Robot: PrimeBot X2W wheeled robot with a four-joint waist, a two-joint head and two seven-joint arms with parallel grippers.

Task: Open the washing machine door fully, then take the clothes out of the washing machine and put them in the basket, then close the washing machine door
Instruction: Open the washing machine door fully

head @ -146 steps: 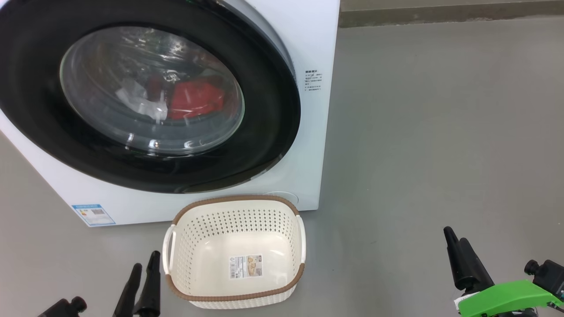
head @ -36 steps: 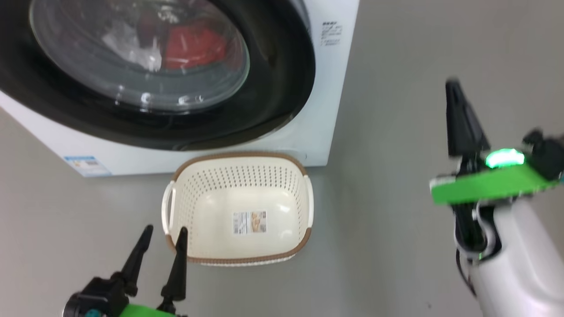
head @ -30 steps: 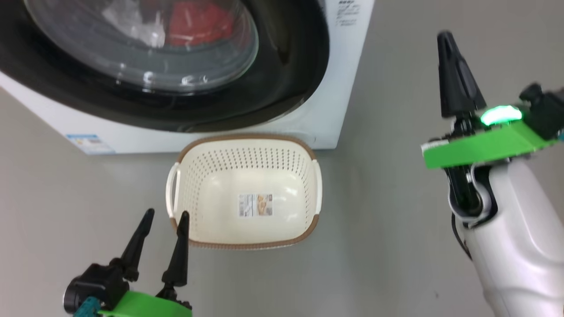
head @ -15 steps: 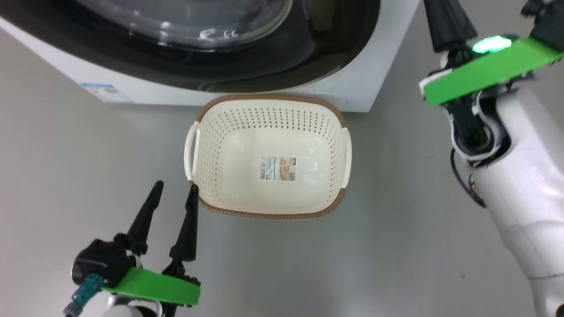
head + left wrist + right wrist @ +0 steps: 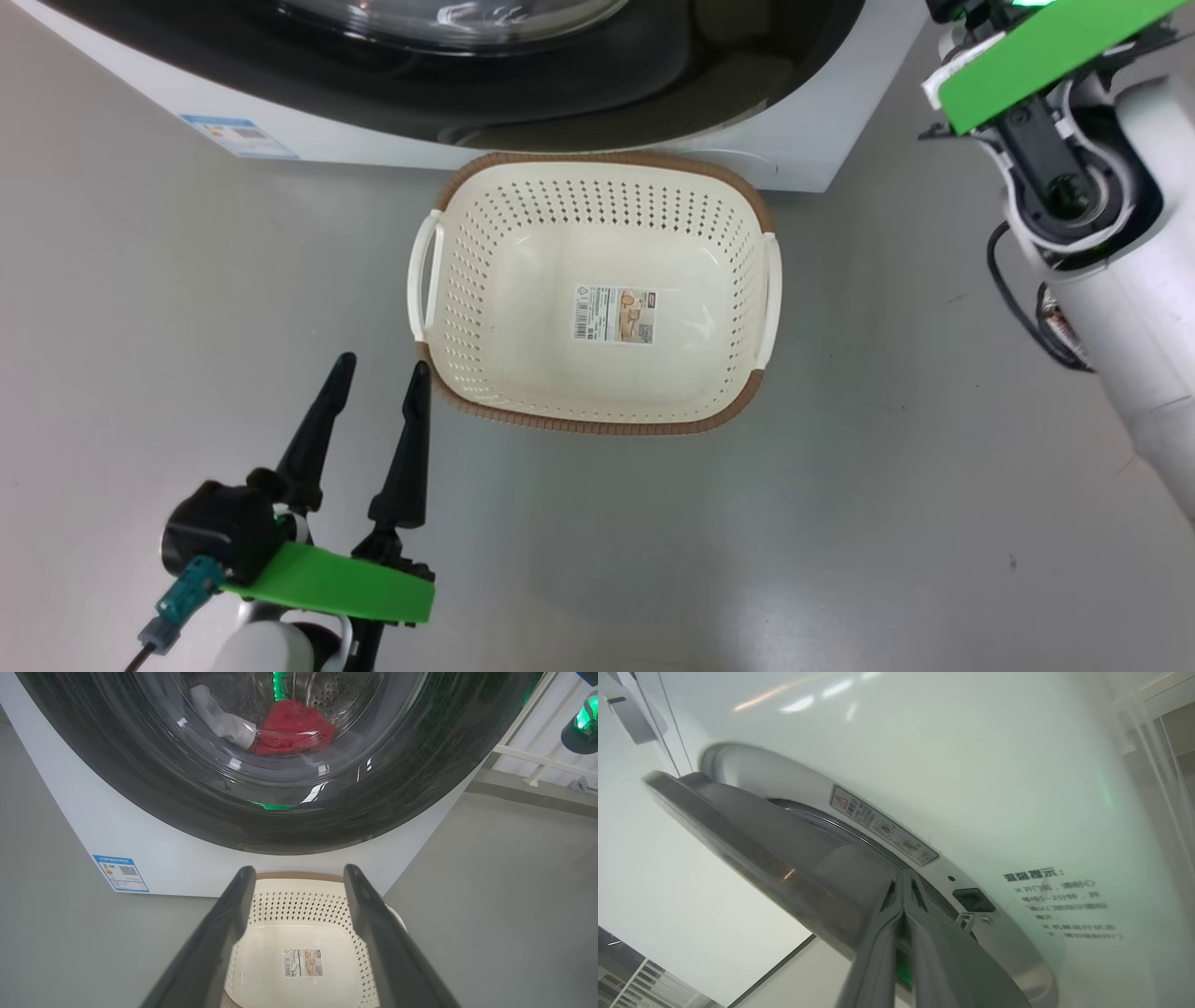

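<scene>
Because the right gripper (image 5: pixel 903 877) — fingers pressed together, empty — points at the seam, the washing machine door (image 5: pixel 784 858) lies just left of its tips and the washing machine (image 5: pixel 971 765) front to their right; the left gripper (image 5: pixel 383 364), spread wide, hangs farther off beside the basket (image 5: pixel 597 163).

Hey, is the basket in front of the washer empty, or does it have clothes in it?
Empty: the basket has a bare cream floor apart from a paper label.

One basket (image 5: pixel 597 427), one washing machine (image 5: pixel 822 140).
</scene>
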